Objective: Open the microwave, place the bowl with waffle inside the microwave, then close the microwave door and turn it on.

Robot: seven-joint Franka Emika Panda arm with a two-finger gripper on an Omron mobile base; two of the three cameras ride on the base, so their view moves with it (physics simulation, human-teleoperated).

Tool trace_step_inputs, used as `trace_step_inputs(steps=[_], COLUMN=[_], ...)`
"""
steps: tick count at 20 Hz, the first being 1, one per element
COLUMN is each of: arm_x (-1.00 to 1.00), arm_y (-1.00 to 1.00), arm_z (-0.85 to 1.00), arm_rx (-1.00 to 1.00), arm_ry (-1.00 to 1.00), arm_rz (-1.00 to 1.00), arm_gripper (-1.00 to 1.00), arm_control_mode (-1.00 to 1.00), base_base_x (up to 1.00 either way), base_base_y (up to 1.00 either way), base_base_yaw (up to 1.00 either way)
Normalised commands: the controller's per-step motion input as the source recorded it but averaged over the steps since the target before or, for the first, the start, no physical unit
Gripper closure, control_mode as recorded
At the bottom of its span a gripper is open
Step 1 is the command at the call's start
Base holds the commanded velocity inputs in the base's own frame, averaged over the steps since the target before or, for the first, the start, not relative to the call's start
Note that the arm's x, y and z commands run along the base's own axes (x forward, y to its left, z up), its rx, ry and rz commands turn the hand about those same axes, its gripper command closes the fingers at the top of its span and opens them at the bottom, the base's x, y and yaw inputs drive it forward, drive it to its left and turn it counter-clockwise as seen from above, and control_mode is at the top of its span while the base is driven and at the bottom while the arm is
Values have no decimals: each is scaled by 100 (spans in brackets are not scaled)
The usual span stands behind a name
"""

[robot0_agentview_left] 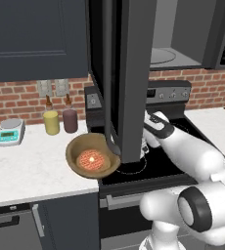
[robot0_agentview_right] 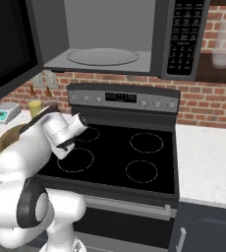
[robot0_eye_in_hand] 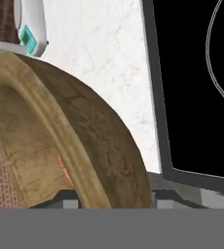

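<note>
- Your fingers straddle the rim of the round brown wooden bowl, seemingly clamped on it.
- The bowl, carrying the reddish gridded waffle, is held up above the white tabletop edge.
- The open grey microwave cavity lies up and right of it.

The bowl just ahead of the hand looks like matt brown wood with rough mottled grain. Beyond it, the counter is pale speckled stone; beside that, the stove top is glossy black glass.
</note>
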Motion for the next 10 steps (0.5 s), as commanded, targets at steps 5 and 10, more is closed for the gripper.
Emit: trace_step_inputs(steps=[5,10], arm_x=[-18,-33], arm_y=[-69,-69], arm_z=[81,70], arm_rx=[0,0], arm_ry=[25,13], arm_rz=[-28,-29], arm_gripper=[100,100], arm_control_mode=[-100,-100], base_base_x=[0,0], base_base_y=[0,0], base_base_yaw=[0,0])
